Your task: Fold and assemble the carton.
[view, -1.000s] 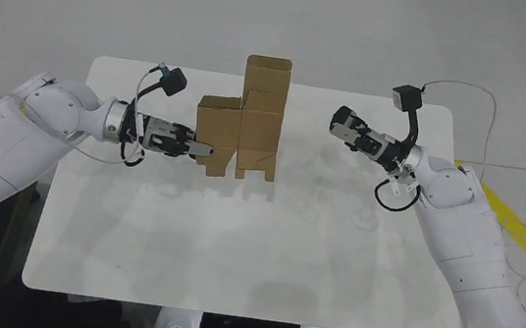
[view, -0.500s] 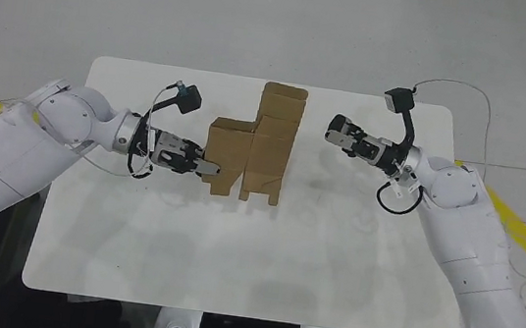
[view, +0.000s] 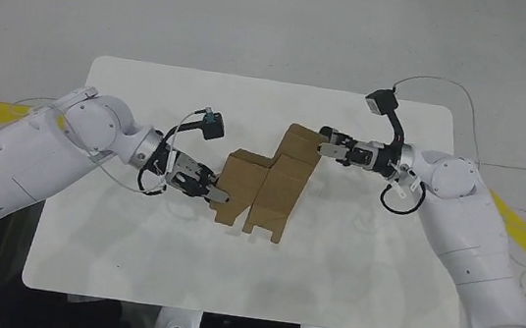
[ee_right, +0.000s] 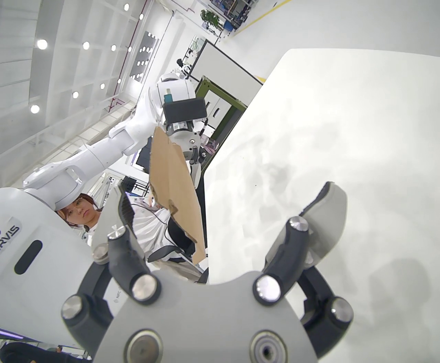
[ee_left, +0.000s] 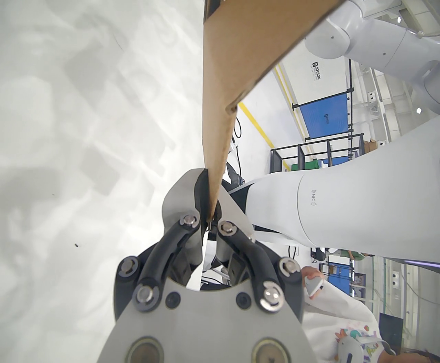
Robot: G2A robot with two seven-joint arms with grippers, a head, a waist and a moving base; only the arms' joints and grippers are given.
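The carton is flat, unfolded brown cardboard with several flaps, held tilted over the middle of the white table. My left gripper is shut on its left edge; in the left wrist view the fingers pinch the carton's thin edge. My right gripper is at the carton's far right flap. In the right wrist view it stands open, with the carton's edge on between its fingers, nearer one finger.
The white table's surface lies bare around and under the carton. Its front edge and right edge are well away from both grippers.
The left arm has carried the carton back and to the right, tilting it clockwise. The right gripper has moved left up to the carton's far flap.
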